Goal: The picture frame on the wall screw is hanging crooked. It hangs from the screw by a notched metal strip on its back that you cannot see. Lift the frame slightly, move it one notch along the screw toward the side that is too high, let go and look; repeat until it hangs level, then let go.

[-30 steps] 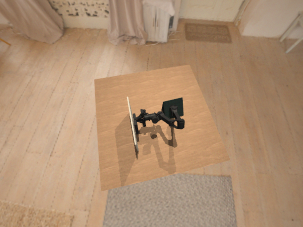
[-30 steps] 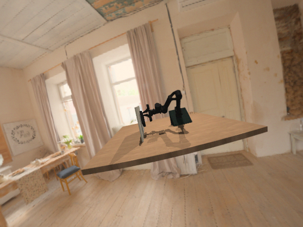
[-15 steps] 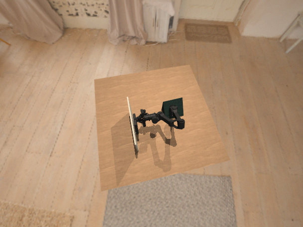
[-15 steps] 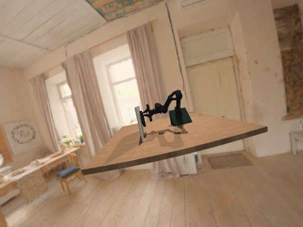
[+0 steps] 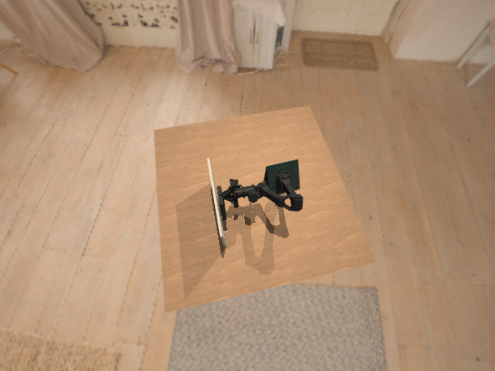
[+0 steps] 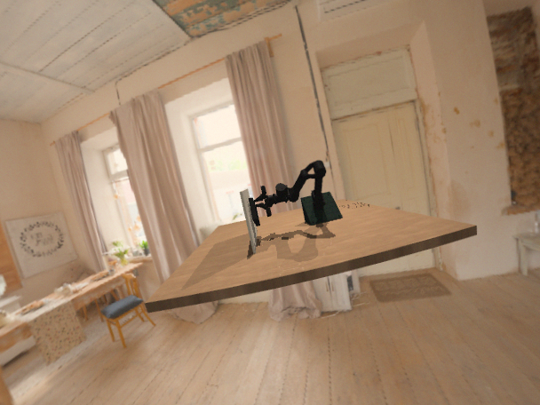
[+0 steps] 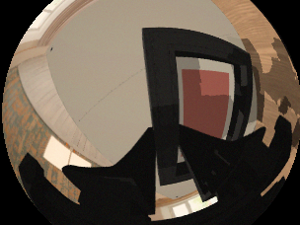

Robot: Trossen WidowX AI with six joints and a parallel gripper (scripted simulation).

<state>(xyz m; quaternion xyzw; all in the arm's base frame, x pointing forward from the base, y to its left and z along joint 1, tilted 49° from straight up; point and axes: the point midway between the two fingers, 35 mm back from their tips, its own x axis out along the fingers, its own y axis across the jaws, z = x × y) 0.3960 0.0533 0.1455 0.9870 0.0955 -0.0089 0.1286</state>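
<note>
Fingers: your fingers [image 5: 224, 194] [image 6: 256, 202] are clamped on the frame; in the wrist view one lies to either side of its near border.
Frame: the black frame [image 5: 221, 208] [image 6: 255, 212] [image 7: 163, 99] is at the panel's face, on the side toward your arm, raised above the desk. You see its border upright in the wrist view, its top edge sloping across the view; whether it hangs level you cannot tell from these angles.
Picture: within the border you see a red rectangle [image 7: 204, 106] surrounded by a pale margin, part of both in shade.
Panel: the pale, thin panel [image 5: 216, 195] [image 6: 249, 219] [image 7: 99, 74] stands upright on the desk, behind the frame as you face it from the arm.
Screw: you cannot see it; the frame covers that part of the panel.
Arm: your black arm [image 5: 272, 194] [image 6: 300, 181] rises from its base, bends at a high elbow and reaches across to the frame.
Base: the dark green block [image 5: 293, 168] [image 6: 334, 212] sits on the desk, well apart from the panel.
Desk: the wooden desk [image 5: 260, 134] [image 6: 391, 231] carries the panel and block, and shadows of the arm and panel fall across its top.
</note>
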